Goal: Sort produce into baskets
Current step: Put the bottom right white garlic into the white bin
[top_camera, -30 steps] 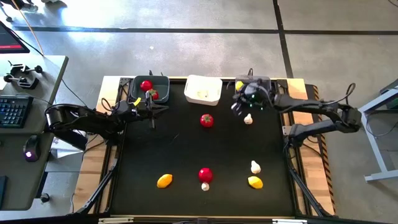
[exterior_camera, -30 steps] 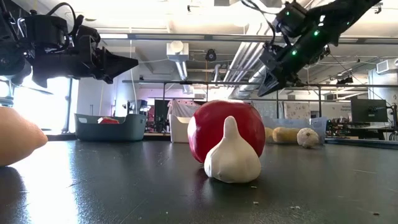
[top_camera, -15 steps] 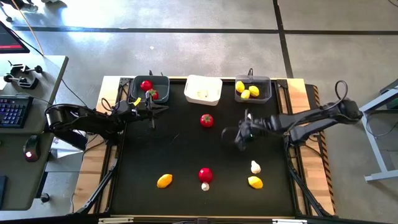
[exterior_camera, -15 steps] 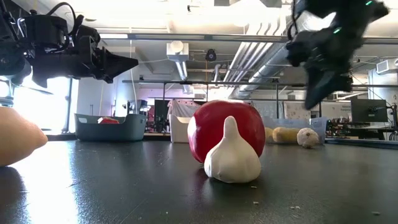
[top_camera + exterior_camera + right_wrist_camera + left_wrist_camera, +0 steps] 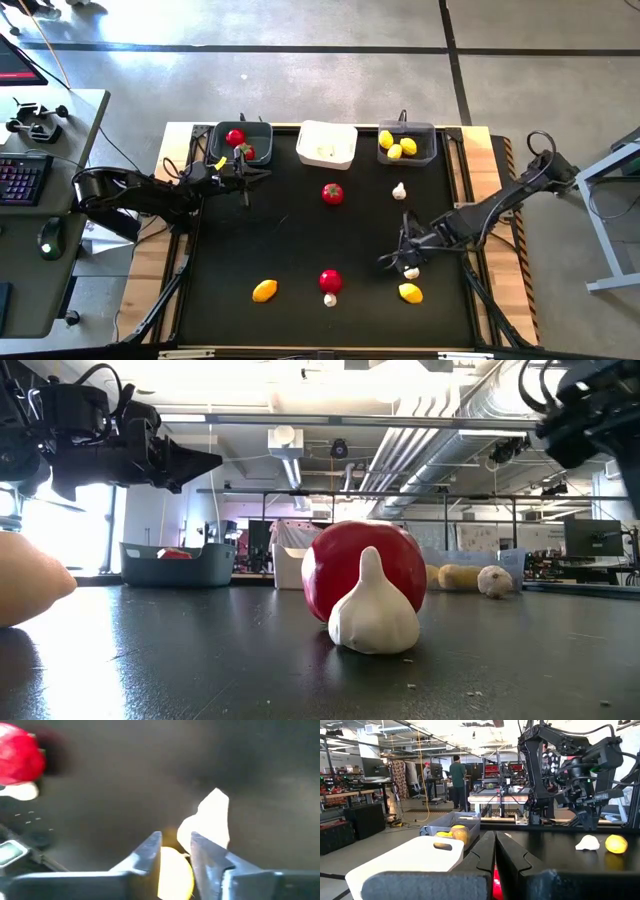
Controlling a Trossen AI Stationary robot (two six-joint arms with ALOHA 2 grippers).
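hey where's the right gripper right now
In the high view the right gripper is over the table's near right part, just above a white garlic bulb with a lemon beside it.

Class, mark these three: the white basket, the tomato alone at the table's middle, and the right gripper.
white basket [image 5: 341, 133], high view, on its right rim.
tomato [image 5: 332, 194], high view, middle of its red top.
right gripper [image 5: 408, 262], high view, between its fingertips above a garlic bulb.

Colours on the black table mat [image 5: 300, 230].
Red tomatoes: two in the dark grey basket [image 5: 241, 143], one mid-mat [image 5: 332, 194], one near the front [image 5: 330, 281]. Yellow lemons: three in the other grey basket [image 5: 406, 143], two at the front [image 5: 264, 291] [image 5: 410, 293]. White basket [image 5: 326, 144]; white garlic bulbs [image 5: 399, 191] [image 5: 330, 299]. Both arms dark.
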